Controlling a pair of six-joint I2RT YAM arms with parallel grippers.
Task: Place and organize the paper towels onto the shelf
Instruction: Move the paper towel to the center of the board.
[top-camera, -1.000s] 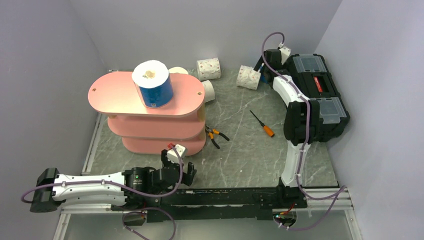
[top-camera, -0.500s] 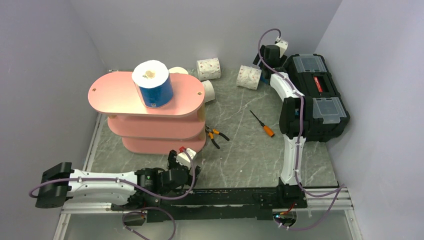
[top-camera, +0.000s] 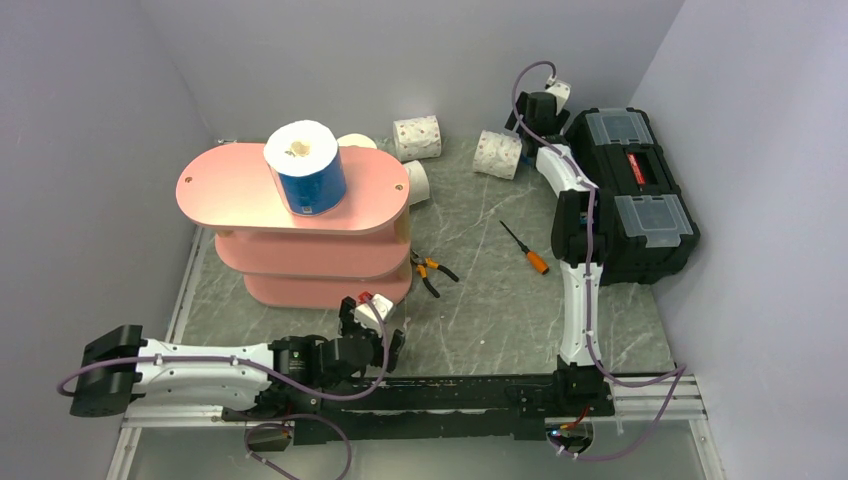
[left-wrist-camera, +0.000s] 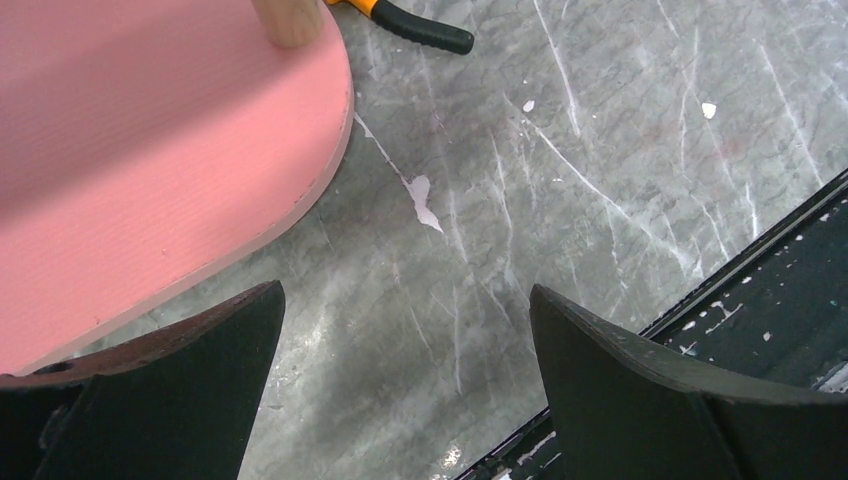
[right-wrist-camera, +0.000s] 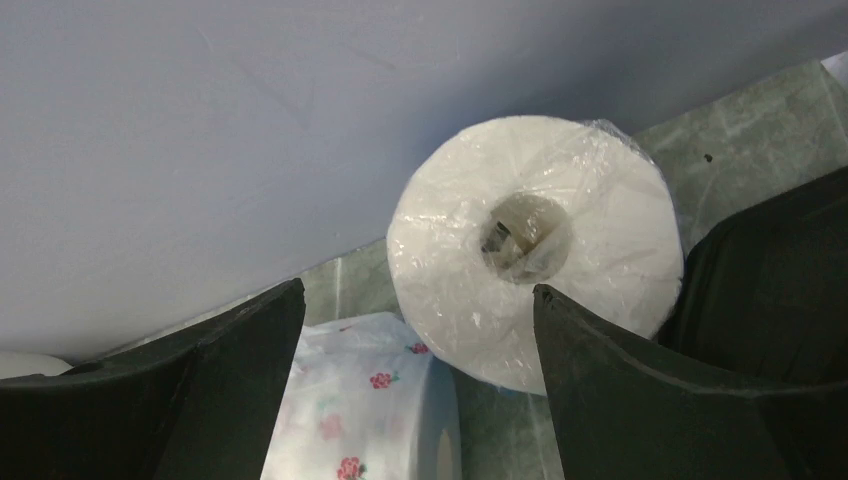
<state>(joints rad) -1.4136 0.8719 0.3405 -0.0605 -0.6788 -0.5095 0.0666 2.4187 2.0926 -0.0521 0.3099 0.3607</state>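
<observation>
Just in front of the shelf (top-camera: 230, 190), at its lowest pink board, your left gripper (left-wrist-camera: 405, 330) hangs over the grey tabletop (left-wrist-camera: 480, 230) with its fingers spread wide, holding nothing. On the shelf's top board a blue-wrapped roll (top-camera: 308, 175) stands upright. Behind the shelf you can see the edge of a plain white roll (top-camera: 357, 142), and another white roll (top-camera: 417, 182) lies at its right end. Further right of the shelf, two speckled rolls (top-camera: 418, 137) (top-camera: 498, 154) lie on their sides. Orange-handled pliers (top-camera: 432, 272) lie off the shelf's right front corner, and a screwdriver (top-camera: 526, 248) lies further right. Well to the right of the shelf, by the back wall, your right gripper (right-wrist-camera: 415, 300) is also spread and grips nothing. It faces a plastic-wrapped roll (right-wrist-camera: 535, 250) just beside the second speckled one. Farthest from the shelf sits a black toolbox (top-camera: 640, 195).
</observation>
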